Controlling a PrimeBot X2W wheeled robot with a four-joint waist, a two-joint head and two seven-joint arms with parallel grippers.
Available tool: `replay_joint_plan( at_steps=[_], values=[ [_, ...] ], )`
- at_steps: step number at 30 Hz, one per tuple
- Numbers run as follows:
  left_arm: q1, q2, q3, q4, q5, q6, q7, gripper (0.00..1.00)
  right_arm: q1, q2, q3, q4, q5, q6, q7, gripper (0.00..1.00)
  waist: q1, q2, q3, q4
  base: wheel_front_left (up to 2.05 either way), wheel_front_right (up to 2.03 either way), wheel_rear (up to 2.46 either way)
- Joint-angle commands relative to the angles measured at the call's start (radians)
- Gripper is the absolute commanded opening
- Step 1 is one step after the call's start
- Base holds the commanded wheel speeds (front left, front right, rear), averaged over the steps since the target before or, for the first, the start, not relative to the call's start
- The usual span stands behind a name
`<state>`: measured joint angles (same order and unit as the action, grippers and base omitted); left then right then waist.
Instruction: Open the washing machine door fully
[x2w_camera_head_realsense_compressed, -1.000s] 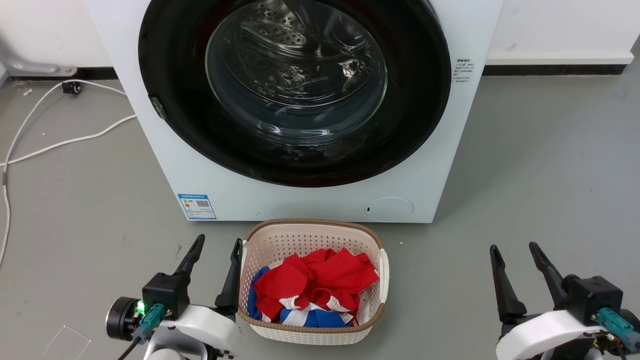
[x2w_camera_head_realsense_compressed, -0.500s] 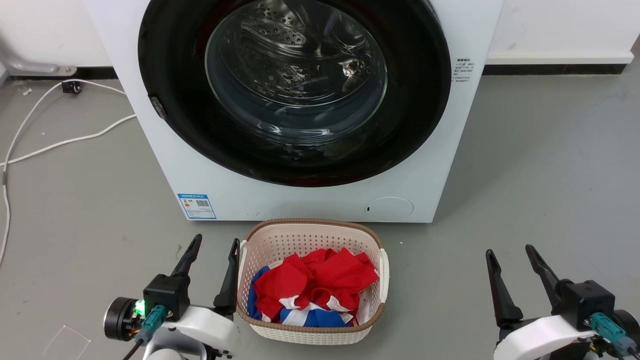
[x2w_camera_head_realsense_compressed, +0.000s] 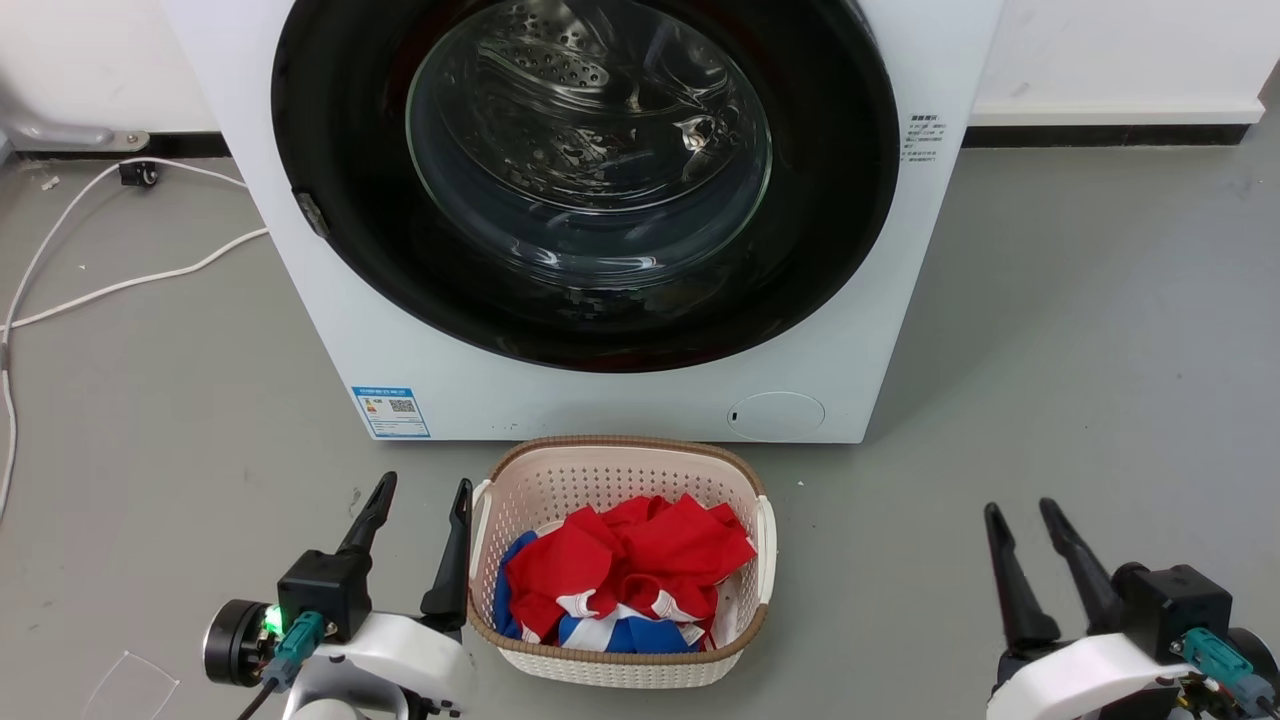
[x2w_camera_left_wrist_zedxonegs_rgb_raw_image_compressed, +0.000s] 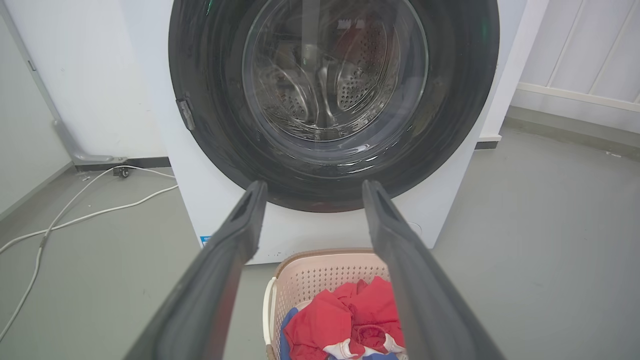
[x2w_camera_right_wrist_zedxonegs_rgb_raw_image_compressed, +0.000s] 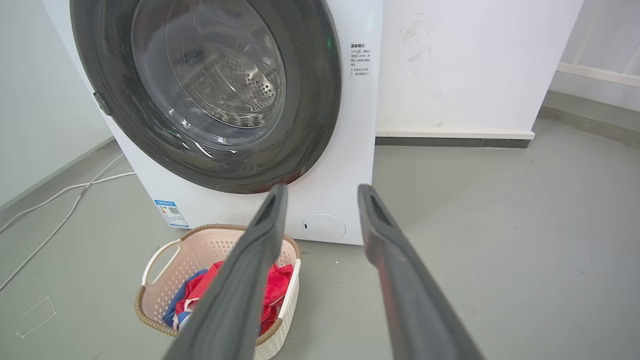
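Note:
The washing machine door (x2w_camera_head_realsense_compressed: 330, 180) is a round glossy black disc with a clear domed glass centre, lying flat against the white machine front (x2w_camera_head_realsense_compressed: 600, 400); it also shows in the left wrist view (x2w_camera_left_wrist_zedxonegs_rgb_raw_image_compressed: 210, 100) and the right wrist view (x2w_camera_right_wrist_zedxonegs_rgb_raw_image_compressed: 310, 90). A small grey catch (x2w_camera_head_realsense_compressed: 311, 214) sits on its left rim. My left gripper (x2w_camera_head_realsense_compressed: 420, 492) stands open low at the left, beside the basket. My right gripper (x2w_camera_head_realsense_compressed: 1020, 514) stands open low at the right, over bare floor. Both are well short of the door and hold nothing.
A cream laundry basket (x2w_camera_head_realsense_compressed: 620, 460) with red, white and blue clothes (x2w_camera_head_realsense_compressed: 625, 575) stands on the floor right before the machine. White cables (x2w_camera_head_realsense_compressed: 130, 285) trail across the floor at the left. A small round white flap (x2w_camera_head_realsense_compressed: 776, 415) sits low on the machine front.
The right gripper's fingers have drawn closer together and the arm has dropped a little. The left gripper has barely moved. The door has not moved.

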<state>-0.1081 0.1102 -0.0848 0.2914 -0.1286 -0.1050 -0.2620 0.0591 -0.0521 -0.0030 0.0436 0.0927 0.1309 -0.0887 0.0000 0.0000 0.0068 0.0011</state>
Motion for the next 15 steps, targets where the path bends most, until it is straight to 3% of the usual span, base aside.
replay_joint_plan(
  at_steps=[1, 7, 15],
  values=[
    [-0.009, -0.006, 0.006, 0.004, -0.006, -0.001, -0.004, 1.00, -0.012, 0.003, 0.003, 0.006, 0.010, 0.000, -0.002, 0.00, 0.0000, 0.0000, 0.000, 0.000, 0.00, 0.00, 0.00],
    [-0.008, -0.009, 0.015, 0.004, -0.012, -0.004, -0.004, 1.00, -0.019, 0.003, -0.005, 0.024, 0.120, 0.000, 0.004, 0.00, 0.0000, 0.0000, 0.001, -0.004, 0.00, 0.00, 0.00],
    [-0.026, -0.021, 0.025, -0.015, -0.016, -0.005, -0.004, 1.00, -0.094, 0.002, -0.037, 0.125, 0.618, 0.000, -0.006, 0.00, 0.0000, 0.0000, 0.030, -0.007, 0.00, 0.00, 0.00]
  ],
)
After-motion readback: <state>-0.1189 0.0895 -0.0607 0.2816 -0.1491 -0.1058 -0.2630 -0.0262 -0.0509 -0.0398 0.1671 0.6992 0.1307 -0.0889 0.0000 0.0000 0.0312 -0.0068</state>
